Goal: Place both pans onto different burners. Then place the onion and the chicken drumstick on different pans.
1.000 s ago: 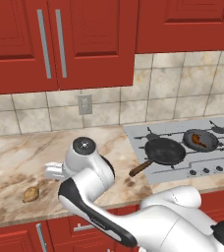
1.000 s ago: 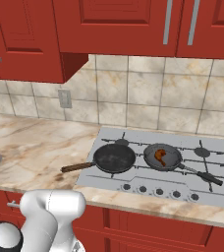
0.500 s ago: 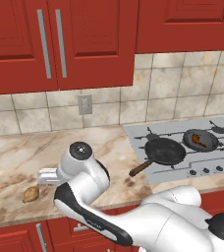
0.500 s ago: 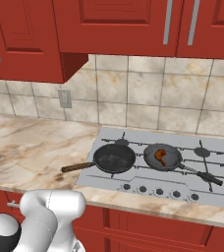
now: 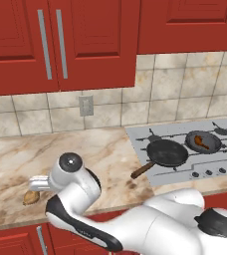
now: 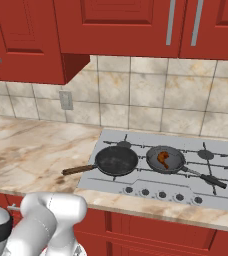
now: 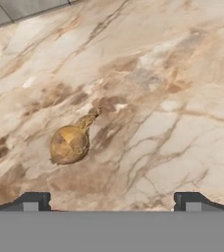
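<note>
The tan onion lies on the marble counter, above and to the left of my open gripper, whose two dark fingertips stand wide apart with nothing between them. From the left base camera the onion sits near the counter's front edge, just left of the arm's hand. The wider black pan with a wooden handle rests on a front burner of the cooktop. The smaller dark-grey pan sits on the neighbouring burner and holds the chicken drumstick.
Red cabinets hang above the tiled wall with an outlet. A row of black knobs runs along the cooktop's front. The wooden pan handle sticks out over the counter. My white arm fills the lower foreground.
The arm's hand has swung left and lower toward the onion near the counter's front edge. Pans, drumstick and onion have stayed put.
</note>
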You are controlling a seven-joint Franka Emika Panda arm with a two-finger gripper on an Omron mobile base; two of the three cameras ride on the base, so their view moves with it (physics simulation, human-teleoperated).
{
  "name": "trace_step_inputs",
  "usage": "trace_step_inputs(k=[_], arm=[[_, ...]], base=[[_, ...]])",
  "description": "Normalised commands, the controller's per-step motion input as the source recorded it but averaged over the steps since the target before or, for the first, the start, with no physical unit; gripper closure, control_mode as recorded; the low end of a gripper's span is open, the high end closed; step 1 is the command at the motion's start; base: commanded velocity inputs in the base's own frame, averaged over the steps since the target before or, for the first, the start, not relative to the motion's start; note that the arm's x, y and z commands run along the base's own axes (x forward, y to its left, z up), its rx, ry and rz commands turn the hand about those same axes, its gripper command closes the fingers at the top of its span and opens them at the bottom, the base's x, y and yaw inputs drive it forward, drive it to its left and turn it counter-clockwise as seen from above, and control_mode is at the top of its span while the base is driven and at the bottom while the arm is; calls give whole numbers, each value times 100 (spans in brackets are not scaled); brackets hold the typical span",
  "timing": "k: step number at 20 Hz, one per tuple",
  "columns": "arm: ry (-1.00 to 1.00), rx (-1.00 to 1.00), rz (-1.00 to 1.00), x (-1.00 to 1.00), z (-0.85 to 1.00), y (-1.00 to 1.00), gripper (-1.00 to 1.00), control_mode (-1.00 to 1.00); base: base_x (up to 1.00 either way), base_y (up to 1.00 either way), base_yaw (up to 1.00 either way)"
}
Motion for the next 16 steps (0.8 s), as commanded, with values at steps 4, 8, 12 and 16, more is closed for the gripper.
trace_step_inputs(k=[4, 8, 12, 16], arm=[[3, 0, -3, 11, -9, 50, -100, -100], [4, 0, -3, 12, -8, 51, -100, -100], [1, 0, -2, 16, -6, 45, -100, -100], [0, 0, -2, 11, -1, 19, -100, -100]], base=[[0, 0, 0], [0, 0, 0], [0, 0, 0], [0, 0, 0]])
